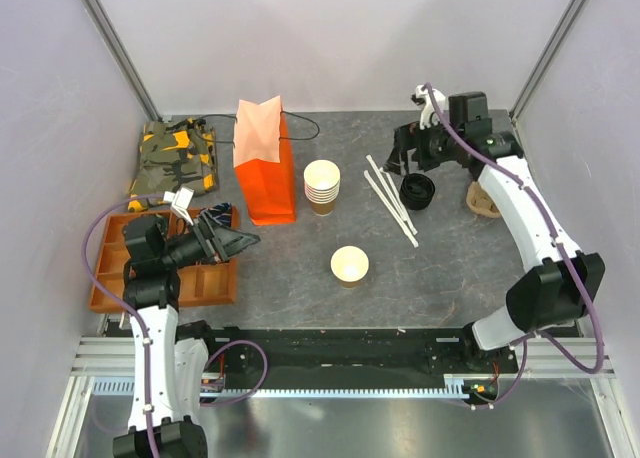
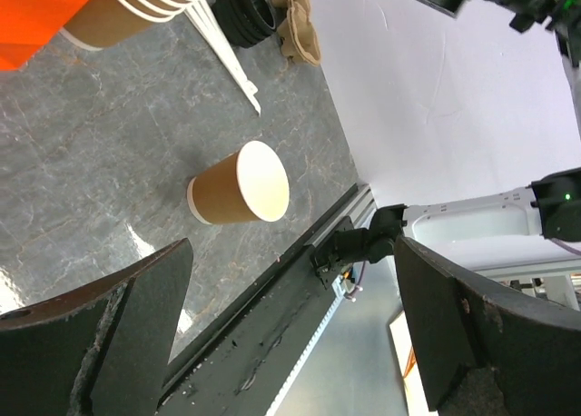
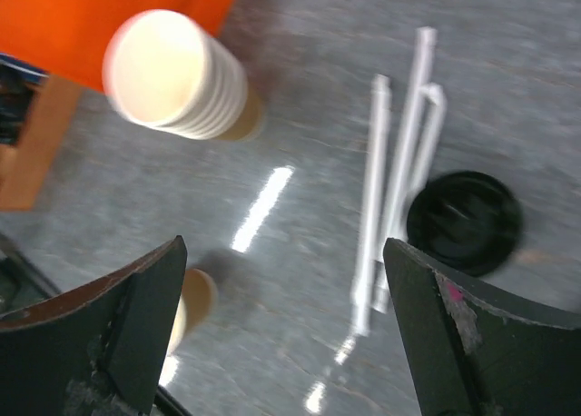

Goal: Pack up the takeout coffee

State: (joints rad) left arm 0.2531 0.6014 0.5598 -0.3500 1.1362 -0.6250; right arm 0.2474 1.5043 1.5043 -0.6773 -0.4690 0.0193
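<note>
The takeout coffee cup (image 1: 349, 265), a small tan paper cup with a white rim, stands lidless at the middle front of the table. It also shows in the left wrist view (image 2: 241, 184) and blurred at the right wrist view's lower left (image 3: 191, 302). The orange bag (image 1: 265, 163) stands open at the back left. My left gripper (image 1: 240, 241) (image 2: 292, 252) is open and empty, left of the cup. Over the black lids (image 1: 417, 190) (image 3: 465, 221) at the back right, my right gripper (image 1: 410, 160) (image 3: 283, 248) hangs open, holding nothing.
A stack of lidless tan cups (image 1: 321, 186) (image 3: 172, 75) stands beside the bag. White straws (image 1: 390, 198) (image 3: 390, 189) lie left of the lids. A brown cup carrier (image 1: 483, 200) sits far right. An orange tray (image 1: 205, 278) and a camouflage pouch (image 1: 178, 156) are at the left.
</note>
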